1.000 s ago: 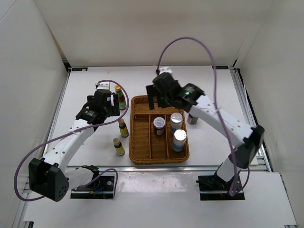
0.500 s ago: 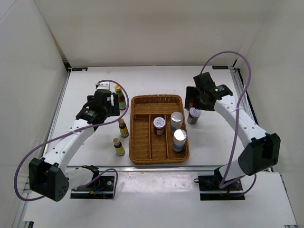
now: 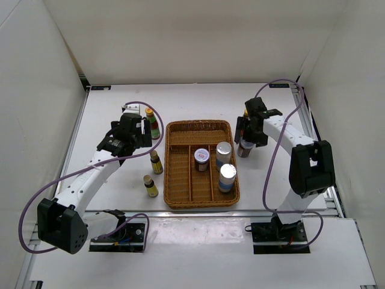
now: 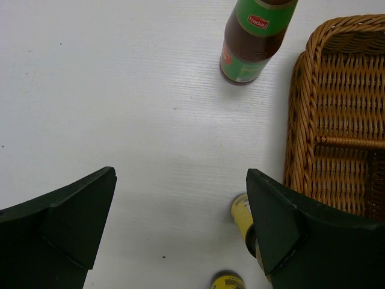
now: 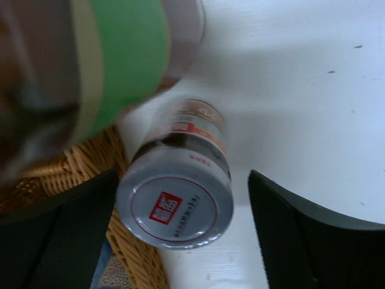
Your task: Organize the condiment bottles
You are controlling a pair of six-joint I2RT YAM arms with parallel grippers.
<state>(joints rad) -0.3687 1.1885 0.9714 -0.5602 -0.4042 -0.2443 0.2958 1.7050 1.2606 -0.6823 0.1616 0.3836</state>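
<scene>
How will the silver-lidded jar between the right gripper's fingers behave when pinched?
Looks rigid: the silver-lidded jar has a smooth round wall, so probably slippery in a light pinch. Squat and upright, so unlikely to tip. The wicker tray and a green-labelled bottle sit close beside it; a sideways push could bump either.

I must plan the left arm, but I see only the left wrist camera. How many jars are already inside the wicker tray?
Observer: Three silver-lidded cylindrical jars stand in the divided brown wicker tray: one in the middle lane, two in the right lane.
Operator: Is any jar outside it?
Observer: A fourth silver-lidded jar stands on the white table beside the tray's right rim, inside the open right pincer.
Operator: Is another sauce bottle over there?
Observer: Yes, a green-labelled bottle, blurred in the right wrist view, is close beside that jar.
</scene>
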